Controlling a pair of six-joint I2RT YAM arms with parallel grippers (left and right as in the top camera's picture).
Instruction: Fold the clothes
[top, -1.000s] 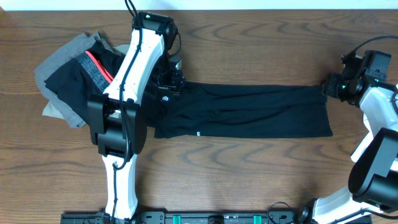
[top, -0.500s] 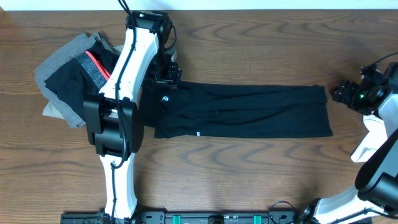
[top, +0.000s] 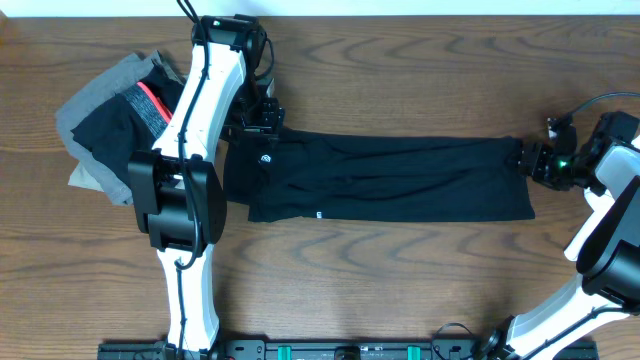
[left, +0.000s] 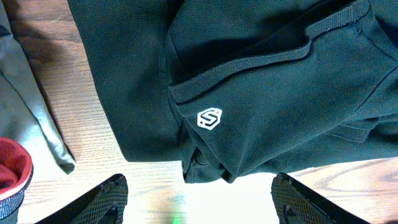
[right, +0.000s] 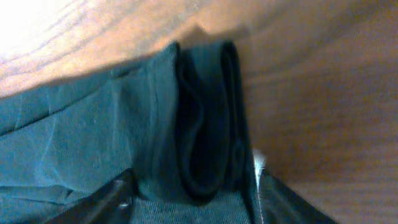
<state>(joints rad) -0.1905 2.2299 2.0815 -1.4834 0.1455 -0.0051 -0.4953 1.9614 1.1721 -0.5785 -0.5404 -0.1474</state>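
The clothes' black T-shirt (top: 400, 175) lies folded into a long strip across the table. Its left end carries a small white logo (left: 209, 118). My left gripper (top: 262, 118) hovers open just beyond that end's far edge. In the left wrist view its fingertips (left: 115, 186) stand wide over bare wood, with the black T-shirt (left: 267, 93) ahead of them. My right gripper (top: 528, 160) is at the strip's right end. In the right wrist view, the right gripper (right: 196, 190) is open and straddles the folded edge of the black T-shirt (right: 208, 124), so cloth lies between the jaws.
A heap of other garments (top: 100, 125), grey and black with a red-banded piece (top: 152, 108), lies at the far left, close behind my left arm. A grey garment (left: 31, 106) and the red band (left: 11, 168) show at the left of the left wrist view.
My right gripper drew back to the right off the shirt, then came in again onto its right end. My left gripper shifted slightly left and toward the far edge.
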